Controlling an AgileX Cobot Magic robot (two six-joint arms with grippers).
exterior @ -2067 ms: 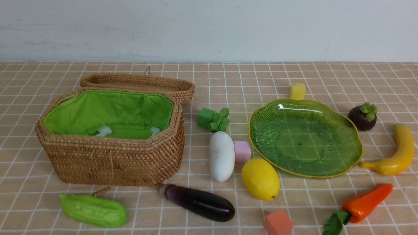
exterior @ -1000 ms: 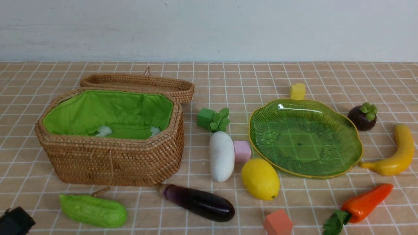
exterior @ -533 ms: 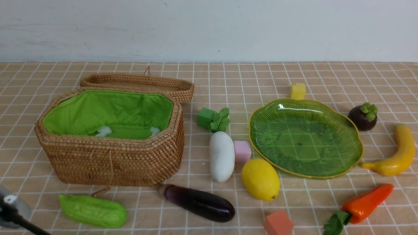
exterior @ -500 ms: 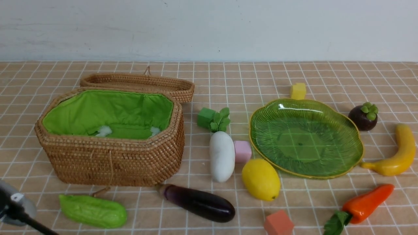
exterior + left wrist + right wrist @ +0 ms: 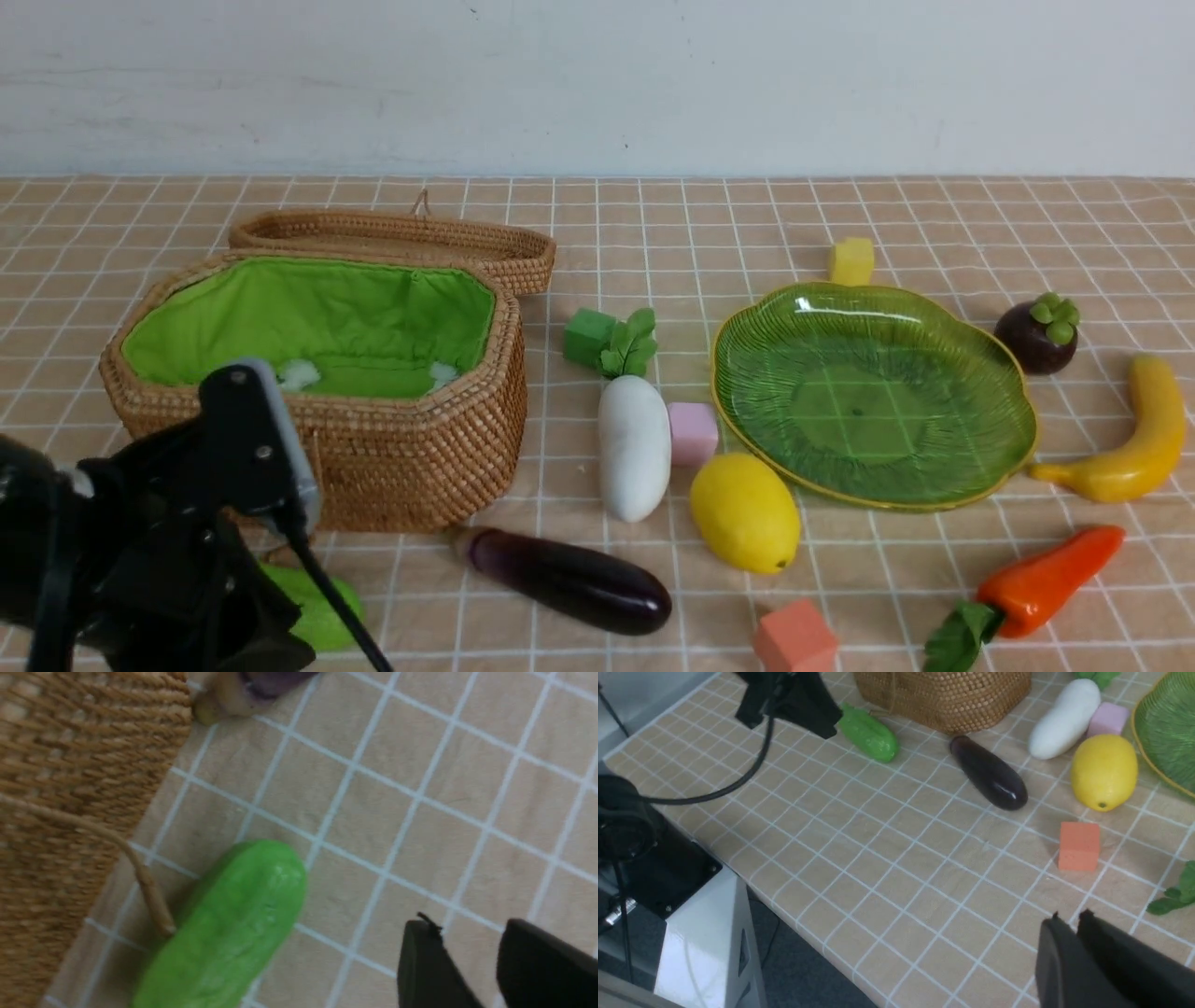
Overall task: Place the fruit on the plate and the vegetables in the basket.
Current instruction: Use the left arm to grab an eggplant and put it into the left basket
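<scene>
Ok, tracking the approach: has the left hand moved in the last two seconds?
Yes. The left hand came in from the front view's lower-left corner, up and rightward, now overlapping the front of the basket and the gourd.

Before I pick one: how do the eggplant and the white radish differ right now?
The eggplant is glossy dark purple; the radish is white with green leaves. The eggplant lies slantwise by the basket; the radish points away from the robot, beside the pink cube. Both lie on the tablecloth, ungripped.
</scene>
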